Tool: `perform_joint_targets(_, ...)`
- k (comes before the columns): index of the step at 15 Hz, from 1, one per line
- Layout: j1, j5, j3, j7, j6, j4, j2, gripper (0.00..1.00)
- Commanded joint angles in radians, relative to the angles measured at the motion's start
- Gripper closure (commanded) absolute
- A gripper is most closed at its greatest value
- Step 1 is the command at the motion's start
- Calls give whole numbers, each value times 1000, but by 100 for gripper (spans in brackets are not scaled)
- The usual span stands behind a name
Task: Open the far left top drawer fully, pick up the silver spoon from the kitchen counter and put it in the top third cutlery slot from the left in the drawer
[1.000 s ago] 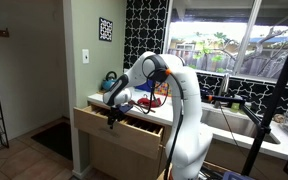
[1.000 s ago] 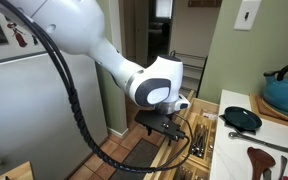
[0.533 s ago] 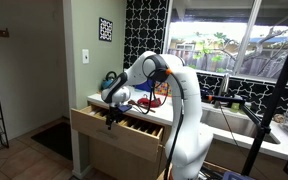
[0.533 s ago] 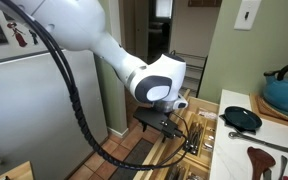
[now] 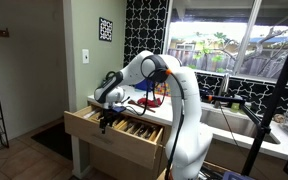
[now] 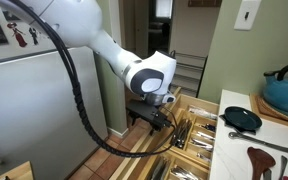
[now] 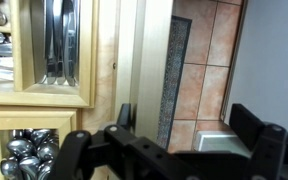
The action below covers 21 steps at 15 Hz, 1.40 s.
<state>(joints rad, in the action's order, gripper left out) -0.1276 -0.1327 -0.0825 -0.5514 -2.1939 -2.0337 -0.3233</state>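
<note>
The far left top drawer [image 5: 134, 136] stands pulled out from under the kitchen counter [image 6: 234, 152], its narrow slots holding cutlery [image 6: 191, 133]. My gripper [image 5: 105, 120] [image 6: 156, 116] is at the drawer's front edge. In the wrist view the gripper [image 7: 184, 116] is open, the jaws wide apart, with the light-wood drawer front [image 7: 144, 60] rising by one finger [image 7: 124, 113] and floor tiles beyond the other. The silver spoon [image 6: 256, 133] lies on the counter in front of a black pan [image 6: 242, 118].
A teal pot [image 6: 287, 88] and wooden spoons [image 6: 269, 157] share the counter. A white fridge [image 6: 34, 100] stands beside the drawer. A sink and a black stand [image 5: 269, 110] are further along the counter. Tiled floor [image 7: 209, 60] lies below the drawer.
The drawer has slid further out from the cabinet, and my gripper has moved outward with its front edge, away from the counter. The jaws stay wide.
</note>
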Motion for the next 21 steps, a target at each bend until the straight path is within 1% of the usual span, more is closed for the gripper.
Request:
perform_joint_targets(1, 18, -31, -18, -14, 60, 49, -40, 0)
perform_joint_targets(7, 31, -42, -37, -22, 131, 97, -70, 0)
perform_joint_targets(11, 31, -34, -33, -19, 184, 118, -71, 0)
perform_joint_targets(14, 28, -11, -14, 2, 190, 89, -13, 0)
perform_joint_targets(16, 32, 47, 13, 6, 158, 60, 33, 0)
perform_joint_targets(19, 23, 123, 68, 56, 129, 29, 100, 0)
perform_joint_targets(20, 31, 82, 43, 24, 160, 91, 33, 0)
perform_joint_targets(21, 27, 96, 58, 29, 159, 86, 53, 0)
